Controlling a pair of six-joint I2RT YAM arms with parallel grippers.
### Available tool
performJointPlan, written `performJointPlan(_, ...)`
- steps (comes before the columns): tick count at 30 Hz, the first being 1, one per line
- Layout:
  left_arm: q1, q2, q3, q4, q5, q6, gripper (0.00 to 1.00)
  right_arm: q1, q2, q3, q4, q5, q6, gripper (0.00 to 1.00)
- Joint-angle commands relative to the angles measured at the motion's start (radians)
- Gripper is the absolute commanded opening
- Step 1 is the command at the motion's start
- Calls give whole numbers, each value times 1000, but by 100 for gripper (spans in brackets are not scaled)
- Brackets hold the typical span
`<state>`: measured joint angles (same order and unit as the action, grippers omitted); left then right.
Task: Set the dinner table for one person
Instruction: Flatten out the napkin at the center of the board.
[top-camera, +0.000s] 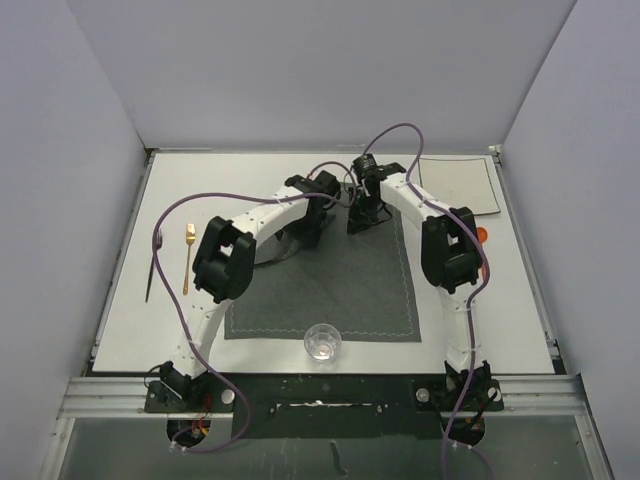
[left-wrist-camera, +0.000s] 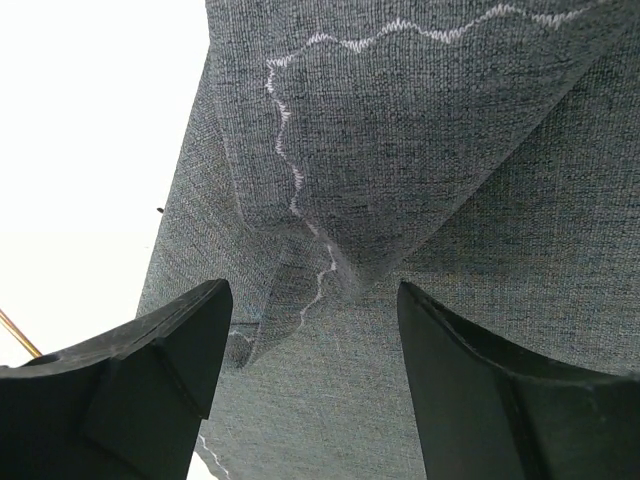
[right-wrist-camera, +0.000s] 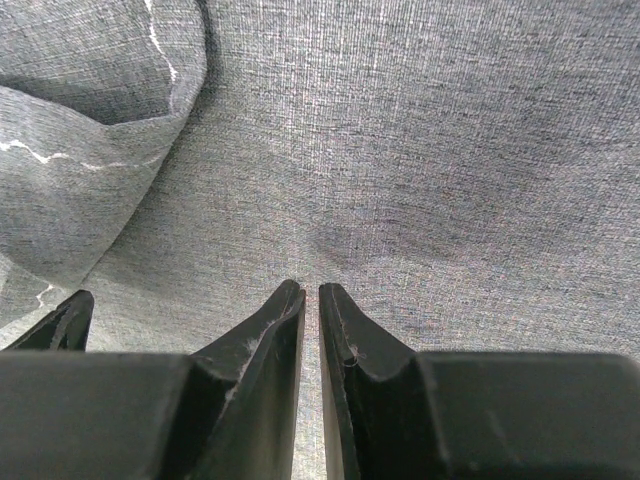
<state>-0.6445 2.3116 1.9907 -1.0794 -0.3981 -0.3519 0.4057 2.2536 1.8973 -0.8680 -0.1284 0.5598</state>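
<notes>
**Left gripper** (left-wrist-camera: 312, 295): jaws spread wide, holding nothing. Ahead of the fingertips and between them lies a turned-over corner of the placemat (top-camera: 340, 290), its white zigzag stitching facing up.

**Right gripper** (right-wrist-camera: 311, 290): fingers pressed almost together, only a thin slit between them. The tips are down at the placemat weave. Whether any cloth is nipped cannot be told. A raised fold of the same mat sits ahead and to its left.

**Dinner table** (top-camera: 200, 180): large white top with a metal edge, lying under both grippers and showing bare to the left of the left gripper.

**Placemat**: dark grey cloth, directly beneath both grippers and running back from them toward the arm bases.

**Drinking glass** (top-camera: 322, 342): clear and upright, well behind both grippers at the mat's near edge.

**Gold fork** (top-camera: 187, 258) and **dark fork** (top-camera: 152, 270): side by side on bare table, well to the left of the left gripper and off the mat.

**White square plate** (top-camera: 458, 186): to the right of the right gripper, off the mat.
</notes>
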Motion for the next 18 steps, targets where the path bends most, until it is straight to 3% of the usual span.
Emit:
performJointPlan(1, 14, -76, 53, 22, 26, 8, 67, -2, 8, 37, -9, -4, -12, 15)
performJointPlan(13, 200, -86, 125, 155, 342, -26, 63, -6, 25, 2, -7, -5, -14, 14)
performJointPlan(18, 285, -117, 24, 307, 524, -109, 57, -7, 22, -12, 1, -8, -14, 14)
